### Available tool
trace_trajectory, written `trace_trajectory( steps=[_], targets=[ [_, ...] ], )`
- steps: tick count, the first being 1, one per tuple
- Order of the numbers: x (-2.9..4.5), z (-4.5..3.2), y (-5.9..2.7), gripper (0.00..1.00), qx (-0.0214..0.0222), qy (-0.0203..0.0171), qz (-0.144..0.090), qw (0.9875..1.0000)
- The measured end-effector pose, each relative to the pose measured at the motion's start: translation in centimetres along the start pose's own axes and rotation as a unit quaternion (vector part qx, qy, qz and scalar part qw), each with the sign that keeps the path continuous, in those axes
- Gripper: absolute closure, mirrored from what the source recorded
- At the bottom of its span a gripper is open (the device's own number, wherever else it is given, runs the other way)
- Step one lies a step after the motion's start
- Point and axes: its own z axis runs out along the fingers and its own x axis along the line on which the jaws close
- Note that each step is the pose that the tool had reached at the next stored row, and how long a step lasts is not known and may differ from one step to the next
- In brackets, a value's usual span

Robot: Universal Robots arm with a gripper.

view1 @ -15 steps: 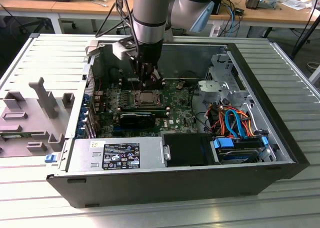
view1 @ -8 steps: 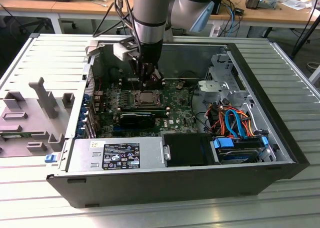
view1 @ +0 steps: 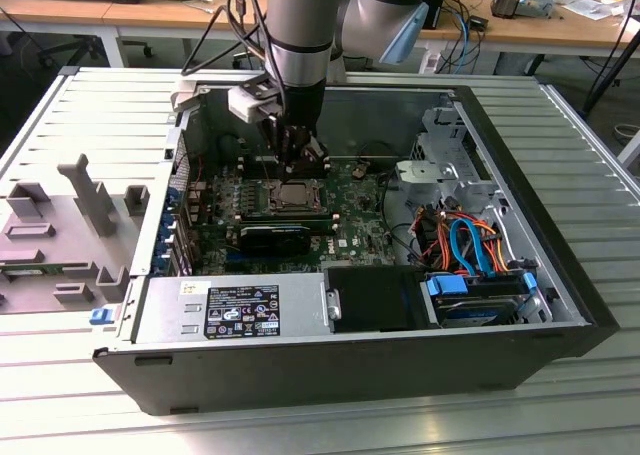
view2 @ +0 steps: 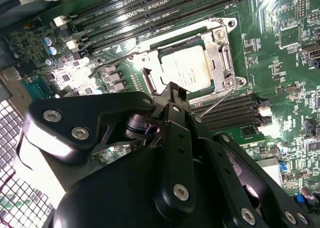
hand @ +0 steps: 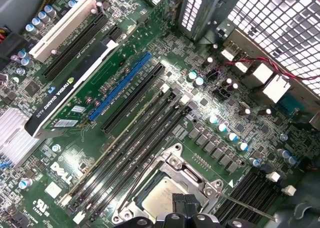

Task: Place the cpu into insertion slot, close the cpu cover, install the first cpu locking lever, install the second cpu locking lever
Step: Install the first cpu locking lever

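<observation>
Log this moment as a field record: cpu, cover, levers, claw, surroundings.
cpu: seated in the insertion slot, metal top showing
cpu cover: down over the cpu, framing it
wire levers: both angle away from the cover, seemingly unlatched
claw: fingertips together, hovering at the socket's edge
surroundings: memory slots beside the socket, inside an open computer case

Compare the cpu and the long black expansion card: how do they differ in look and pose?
Shape: the cpu is a small square; the expansion card is a long narrow bar. Colour: the cpu's top is dull silver-grey; the expansion card is black. Pose: the cpu lies flat, framed by the cpu cover; the expansion card stands on edge. Both sit on the green motherboard.
</observation>
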Motion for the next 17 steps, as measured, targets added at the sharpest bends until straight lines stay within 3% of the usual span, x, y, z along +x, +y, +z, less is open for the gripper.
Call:
trace_trajectory(
  steps=[17],
  targets=[
    [0.0, 0.0, 0.0, 0.89, -0.0022, 0.0011, -0.033, 0.9995]
  ],
)
